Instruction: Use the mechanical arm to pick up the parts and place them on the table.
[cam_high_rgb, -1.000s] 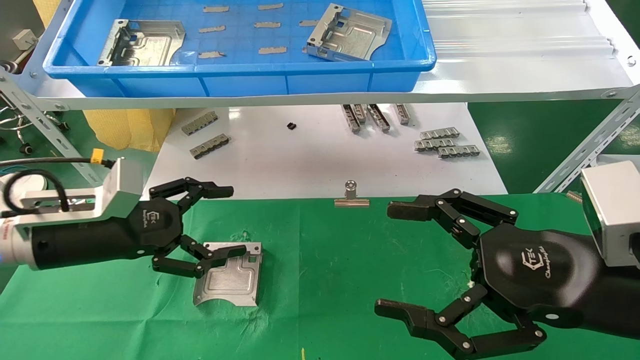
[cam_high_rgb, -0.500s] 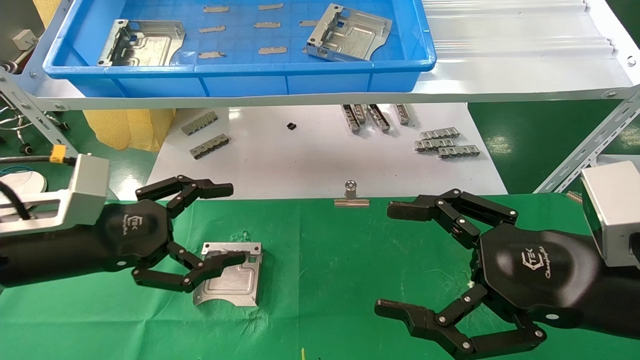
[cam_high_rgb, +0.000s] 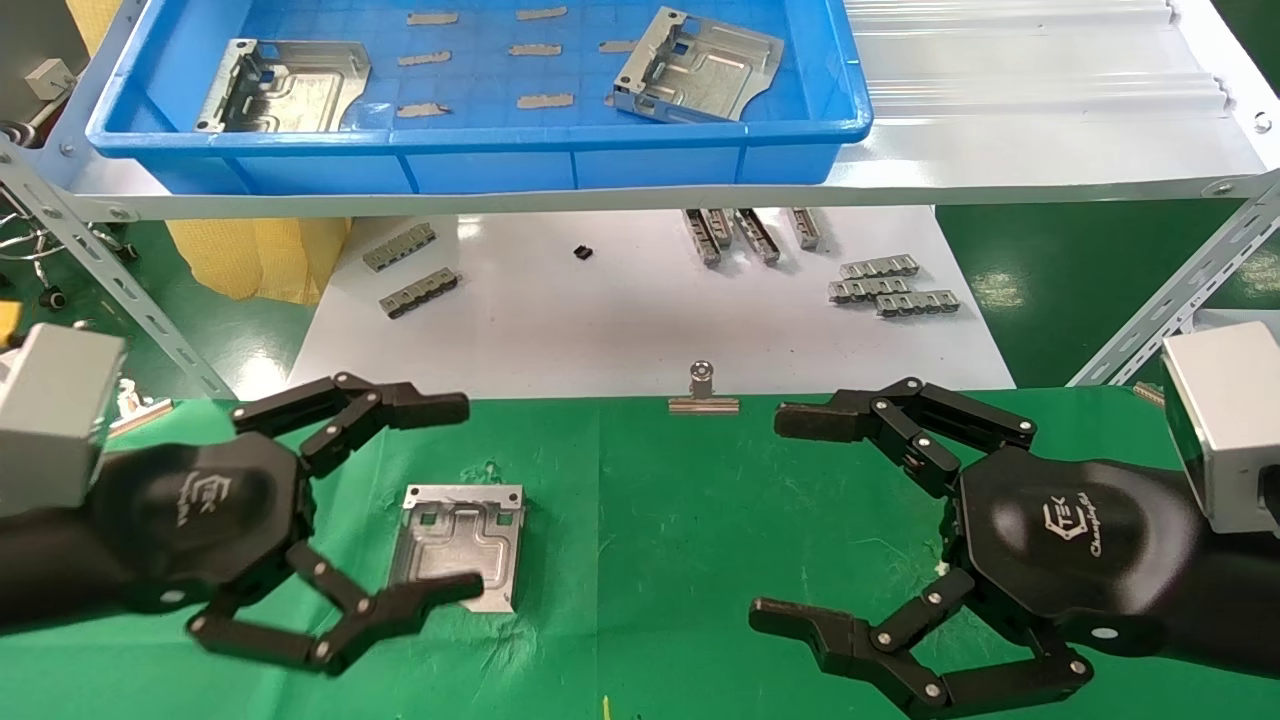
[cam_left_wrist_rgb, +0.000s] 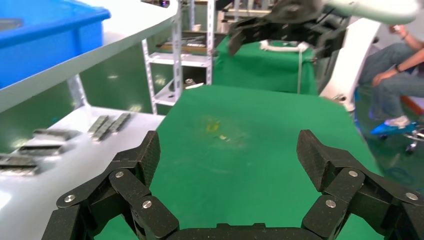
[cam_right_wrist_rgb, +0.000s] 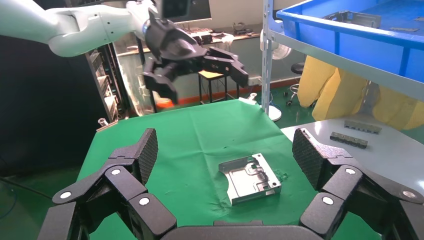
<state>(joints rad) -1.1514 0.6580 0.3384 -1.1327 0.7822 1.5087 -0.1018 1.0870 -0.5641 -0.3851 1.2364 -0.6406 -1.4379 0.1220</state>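
One silver stamped part (cam_high_rgb: 462, 545) lies flat on the green cloth table (cam_high_rgb: 640, 500); it also shows in the right wrist view (cam_right_wrist_rgb: 250, 177). Two more parts lie in the blue tray, one at its left (cam_high_rgb: 285, 85) and one at its right (cam_high_rgb: 697, 67). My left gripper (cam_high_rgb: 458, 500) is open and empty, raised above and just left of the part on the table; the right wrist view shows it (cam_right_wrist_rgb: 205, 75) up in the air. My right gripper (cam_high_rgb: 785, 520) is open and empty over the cloth at the right.
The blue tray (cam_high_rgb: 480, 150) sits on a white shelf with angled metal struts (cam_high_rgb: 110, 270). Small grey slotted strips (cam_high_rgb: 890, 285) lie on the white board (cam_high_rgb: 620, 310) behind the cloth. A silver clip (cam_high_rgb: 703, 395) holds the cloth's back edge.
My left gripper has drawn back to the left and risen, coming off the part. Its lower finger now hangs in front of the part's near edge. The part and the right arm have not moved.
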